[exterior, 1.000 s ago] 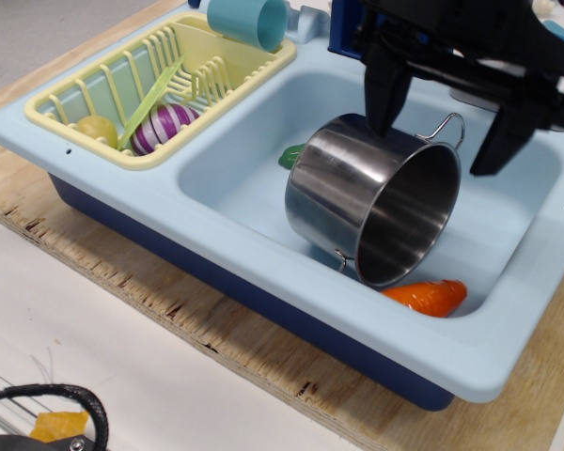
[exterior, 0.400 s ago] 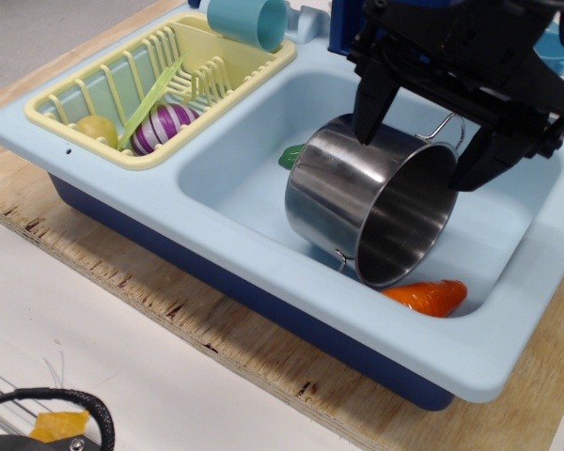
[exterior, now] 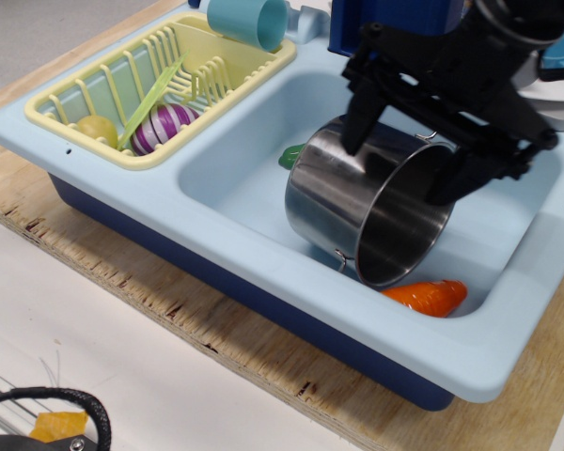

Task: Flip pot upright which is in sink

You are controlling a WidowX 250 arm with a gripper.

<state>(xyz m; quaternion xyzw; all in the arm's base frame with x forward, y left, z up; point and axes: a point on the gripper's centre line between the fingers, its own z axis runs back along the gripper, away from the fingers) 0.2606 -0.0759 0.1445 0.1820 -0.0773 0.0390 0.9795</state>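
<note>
The shiny steel pot (exterior: 343, 202) lies on its side in the light blue sink (exterior: 263, 291), its open mouth facing the front right. My black gripper (exterior: 402, 162) is open and comes down from the back right. Its left finger (exterior: 357, 117) is against the pot's outer wall near the rim. Its right finger (exterior: 461, 174) is at the far side of the rim, over the mouth. The jaws straddle the upper rim without closing on it. One wire handle (exterior: 338, 258) shows at the lower rim; the upper one is mostly hidden behind the gripper.
An orange toy carrot (exterior: 428, 296) lies under the pot's mouth at the basin's front right. A green item (exterior: 289, 156) peeks from behind the pot. A yellow dish rack (exterior: 226, 70) on the left holds a purple striped toy, a yellowish toy and a teal cup (exterior: 247, 23).
My gripper has come down and forward toward the pot, and its fingers now straddle the upper rim. The pot has not moved.
</note>
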